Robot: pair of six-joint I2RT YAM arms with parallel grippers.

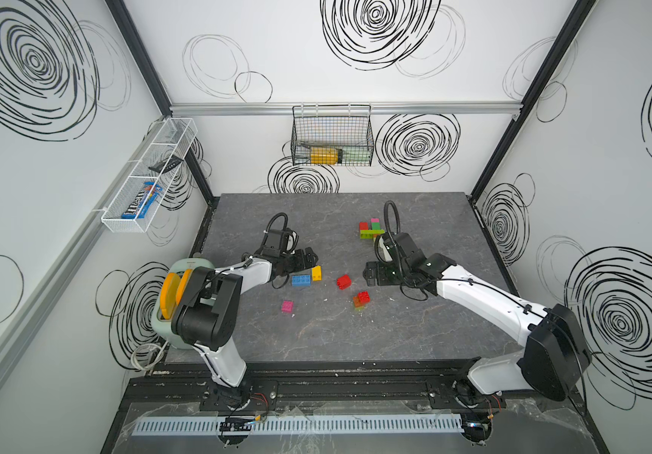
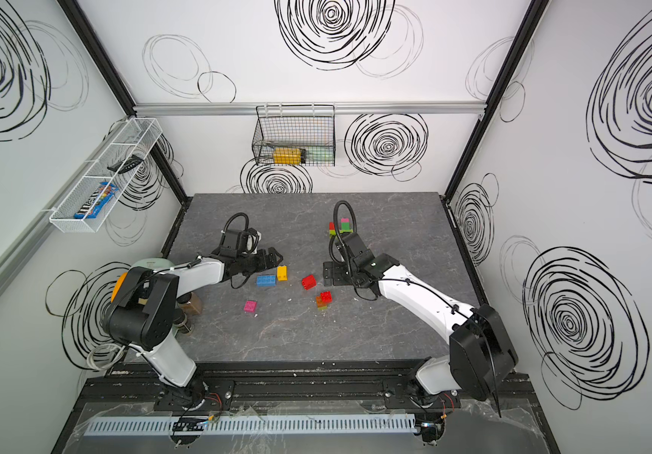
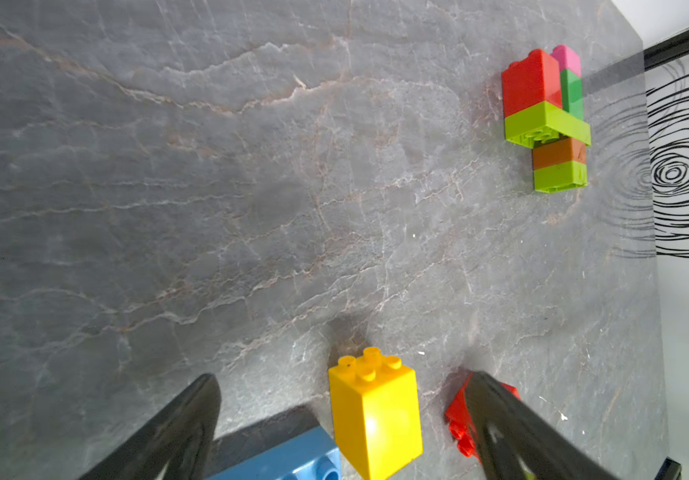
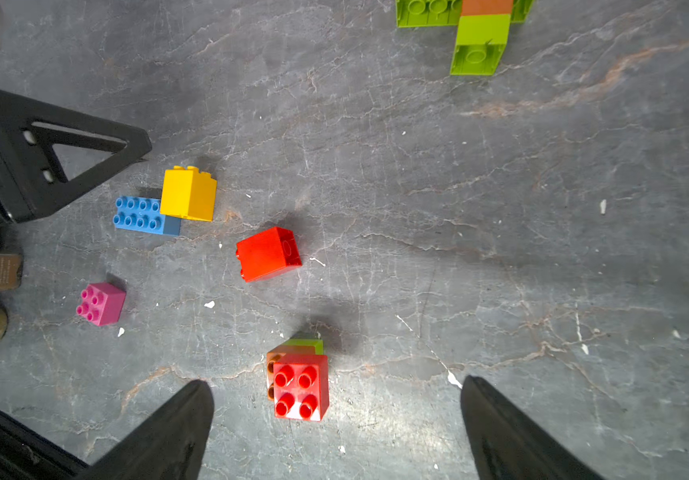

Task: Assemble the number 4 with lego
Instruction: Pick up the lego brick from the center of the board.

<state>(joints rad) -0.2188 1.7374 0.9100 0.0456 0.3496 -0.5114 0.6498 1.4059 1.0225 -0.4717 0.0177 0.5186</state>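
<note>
White walls [image 1: 277, 59] scrawled with black spiral doodles enclose a grey stone-patterned counter [image 1: 316, 346]. A black wire basket [image 1: 332, 129] hangs from an aluminium rail [image 1: 237, 108] on the back wall, and a long white mesh basket [image 1: 123, 225] is fixed to the left wall.

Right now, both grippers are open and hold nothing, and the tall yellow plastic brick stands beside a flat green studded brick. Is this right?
Not quite. The flat studded brick beside the tall yellow plastic brick is blue, not green, as the right wrist view shows. The rest is right: the left gripper and the right gripper are both open and hold nothing.
</note>
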